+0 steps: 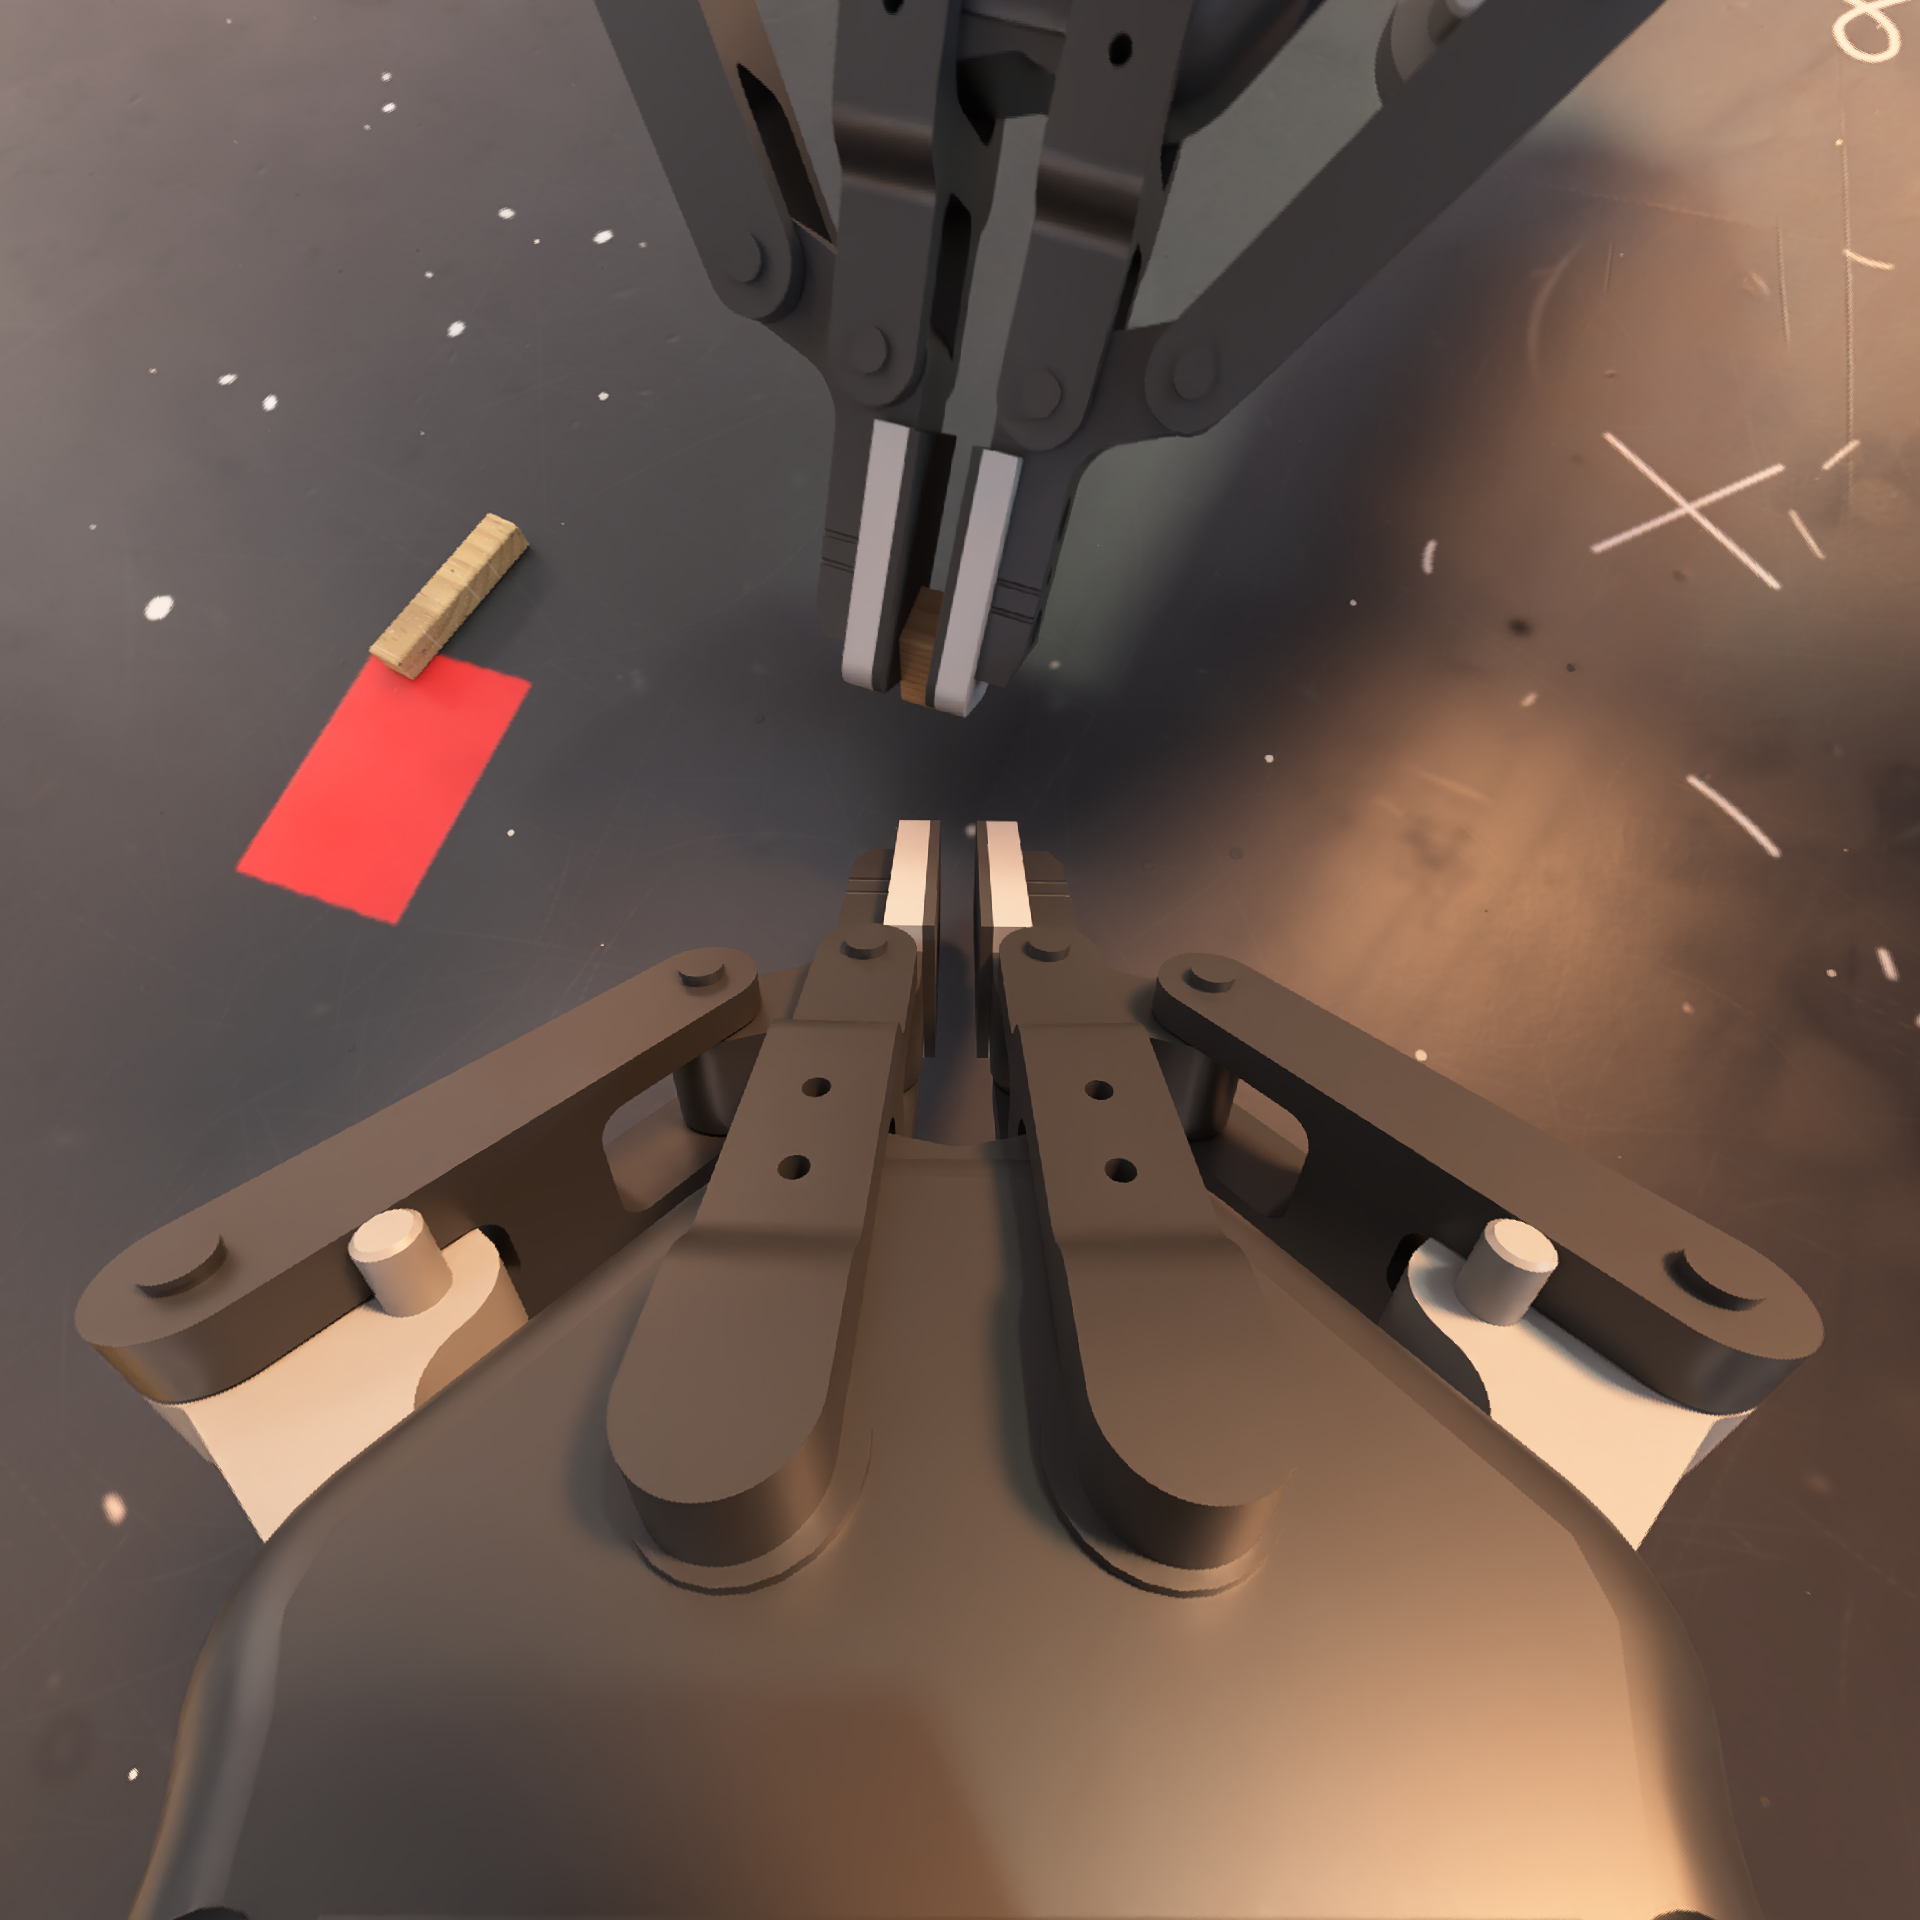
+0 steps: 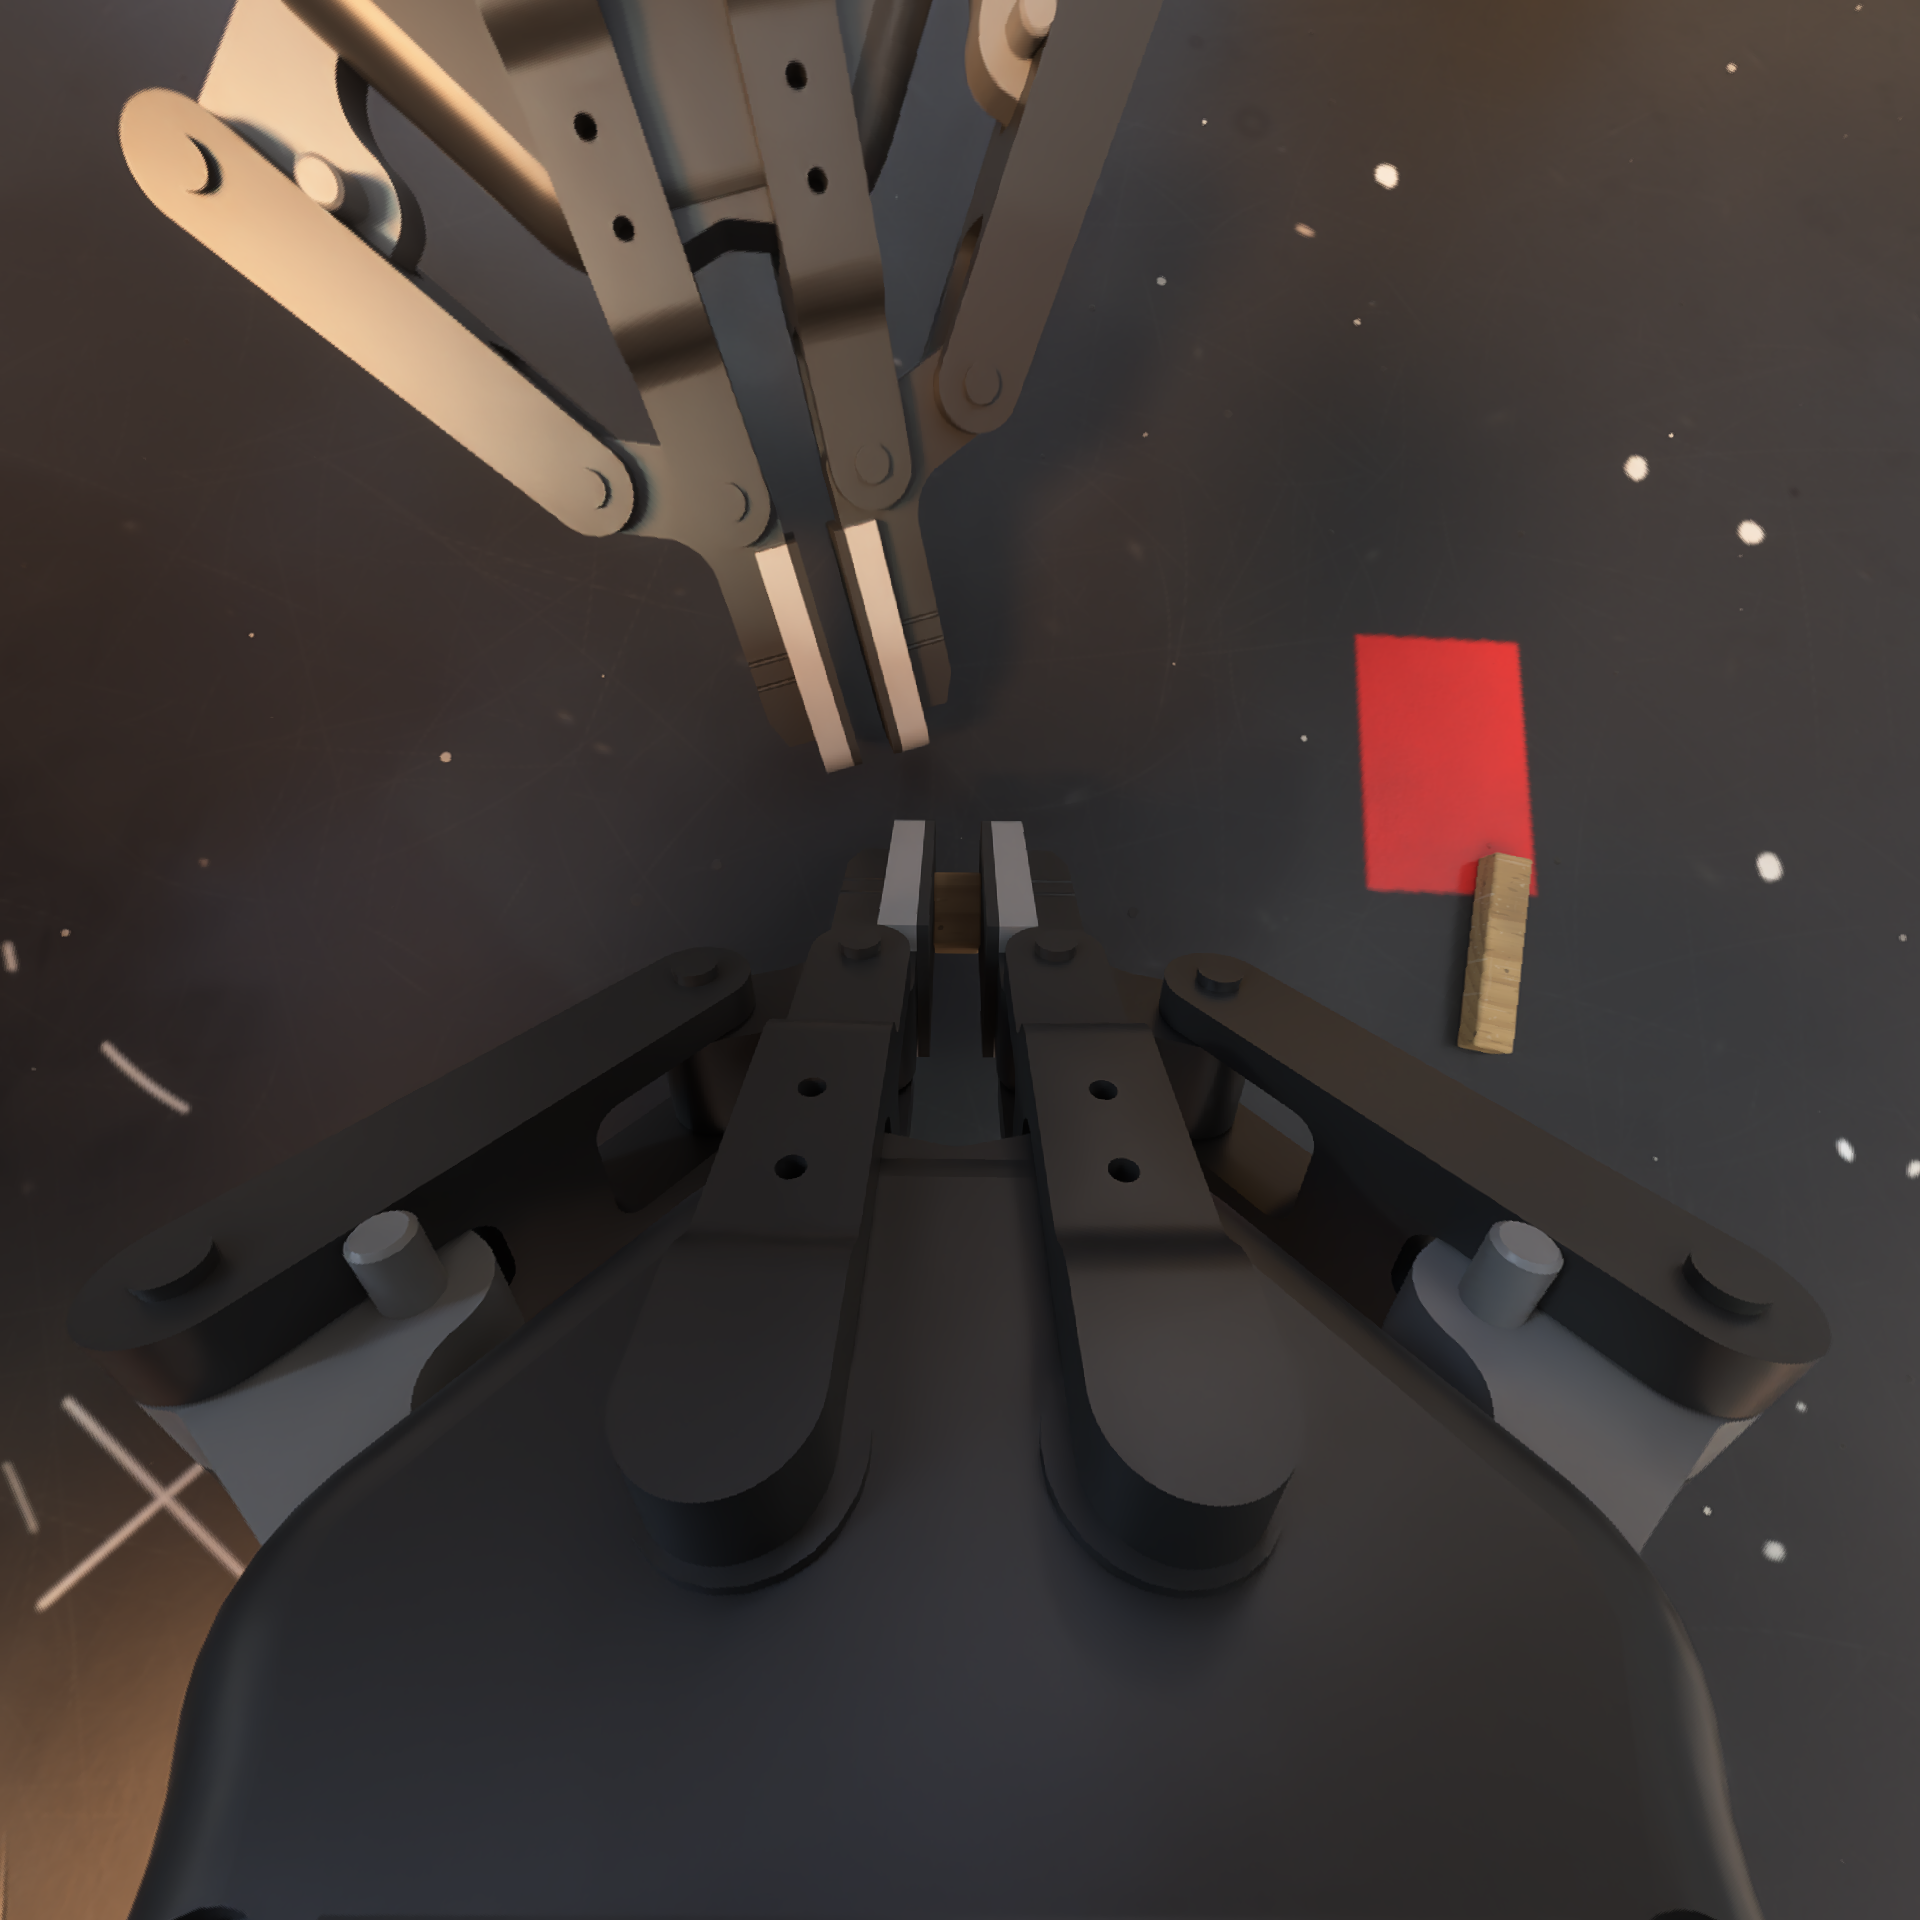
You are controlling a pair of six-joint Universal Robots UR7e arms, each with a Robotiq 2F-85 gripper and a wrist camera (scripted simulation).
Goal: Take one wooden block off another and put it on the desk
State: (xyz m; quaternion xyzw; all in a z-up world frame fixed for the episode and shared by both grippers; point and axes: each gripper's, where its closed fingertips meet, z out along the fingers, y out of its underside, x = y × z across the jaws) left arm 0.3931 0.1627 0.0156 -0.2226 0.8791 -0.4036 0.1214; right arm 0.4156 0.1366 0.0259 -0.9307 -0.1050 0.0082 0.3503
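My right gripper [image 2: 958, 831] is shut on a small wooden block [image 2: 956, 914] held between its pads above the dark desk. In the left wrist view the right gripper [image 1: 914, 694] faces me, with that block [image 1: 918, 655] showing between its pads. My left gripper [image 1: 958, 831] is shut with only a thin gap and holds nothing; it also shows in the right wrist view [image 2: 878, 753], tip to tip with the right one. A second, longer wooden block [image 1: 449, 597] lies flat on the desk, also seen in the right wrist view [image 2: 1496, 951].
A red rectangle [image 1: 384, 790] is marked flat on the desk; one end of the lying block rests on its corner. It shows in the right wrist view [image 2: 1439, 758] too. The dark desk [image 1: 1558, 935] bears white specks and chalk-like scratches.
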